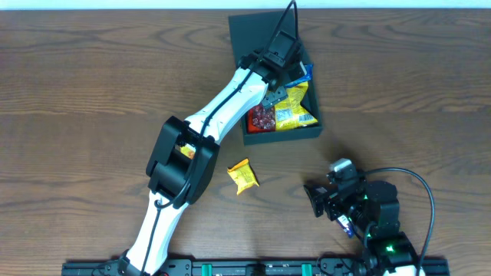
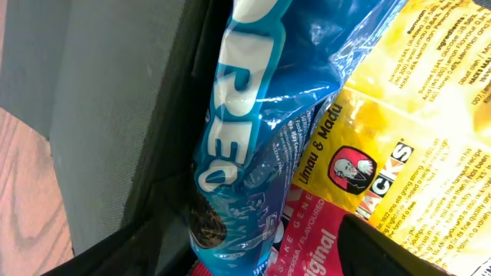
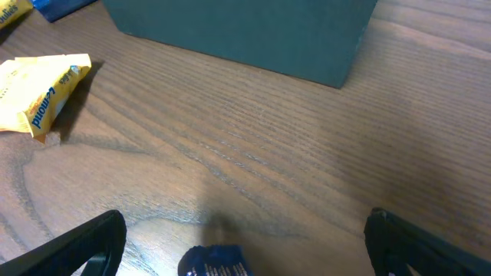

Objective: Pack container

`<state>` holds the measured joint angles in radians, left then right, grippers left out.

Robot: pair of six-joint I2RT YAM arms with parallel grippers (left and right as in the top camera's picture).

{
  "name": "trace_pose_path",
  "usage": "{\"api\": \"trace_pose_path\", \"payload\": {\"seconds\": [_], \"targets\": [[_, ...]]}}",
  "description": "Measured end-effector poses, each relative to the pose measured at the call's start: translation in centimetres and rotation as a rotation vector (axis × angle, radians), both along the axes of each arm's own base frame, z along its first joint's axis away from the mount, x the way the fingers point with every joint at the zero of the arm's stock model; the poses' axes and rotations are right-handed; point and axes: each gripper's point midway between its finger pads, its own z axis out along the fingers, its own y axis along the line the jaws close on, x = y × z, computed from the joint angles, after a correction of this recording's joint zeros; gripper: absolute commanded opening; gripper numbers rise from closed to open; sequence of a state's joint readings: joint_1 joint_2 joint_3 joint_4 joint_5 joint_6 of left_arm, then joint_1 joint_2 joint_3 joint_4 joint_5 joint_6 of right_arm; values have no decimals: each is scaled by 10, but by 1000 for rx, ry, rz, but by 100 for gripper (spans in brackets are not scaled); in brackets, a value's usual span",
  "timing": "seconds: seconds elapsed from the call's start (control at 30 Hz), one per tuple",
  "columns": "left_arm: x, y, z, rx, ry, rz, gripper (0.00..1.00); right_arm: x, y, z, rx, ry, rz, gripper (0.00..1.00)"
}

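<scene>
The container (image 1: 263, 31) is a dark square box at the table's far middle, its flap lid standing behind it. My left gripper (image 1: 281, 83) reaches into it. In the left wrist view a blue Oreo packet (image 2: 261, 115) stands against the container's wall (image 2: 115, 92), between the open jaws of my left gripper (image 2: 249, 234), with gaps on both sides. Beside it lie a yellow packet (image 2: 414, 130) and a red packet (image 2: 307, 245). My right gripper (image 1: 326, 201) hovers open low over the table at the near right, a small dark blue packet (image 3: 215, 262) between its fingers (image 3: 84, 245).
A yellow packet (image 1: 243, 175) lies on the wood in front of the container, also seen from the right wrist as a yellow packet (image 3: 42, 92). Another yellow packet (image 1: 186, 149) peeks out under the left arm. The container's outer wall (image 3: 238, 31) faces the right gripper.
</scene>
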<state>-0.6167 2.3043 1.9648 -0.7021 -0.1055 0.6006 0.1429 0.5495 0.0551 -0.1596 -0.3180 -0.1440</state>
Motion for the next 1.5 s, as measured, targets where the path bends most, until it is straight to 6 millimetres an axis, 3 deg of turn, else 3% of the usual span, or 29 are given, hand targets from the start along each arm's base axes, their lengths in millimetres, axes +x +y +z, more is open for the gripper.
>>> {"api": "trace_pose_path", "payload": {"seconds": [0.17, 0.23, 0.33, 0.7, 1.2, 1.37, 1.5], "targets": [[-1, -1, -10, 0, 21, -6, 72, 0, 0, 0, 0, 0, 0, 99], [-2, 0, -20, 8, 37, -4, 66, 0, 0, 0, 0, 0, 0, 99], [3, 6, -32, 21, 45, 8, 43, 0, 0, 0, 0, 0, 0, 99], [8, 15, -31, 75, 10, 32, 31, 0, 0, 0, 0, 0, 0, 99], [22, 53, -18, 331, -109, 44, 31, 0, 0, 0, 0, 0, 0, 99], [24, 57, -16, 365, -124, 43, 47, 0, 0, 0, 0, 0, 0, 99], [23, 58, -14, 382, -130, 45, 53, 0, 0, 0, 0, 0, 0, 99]]}}
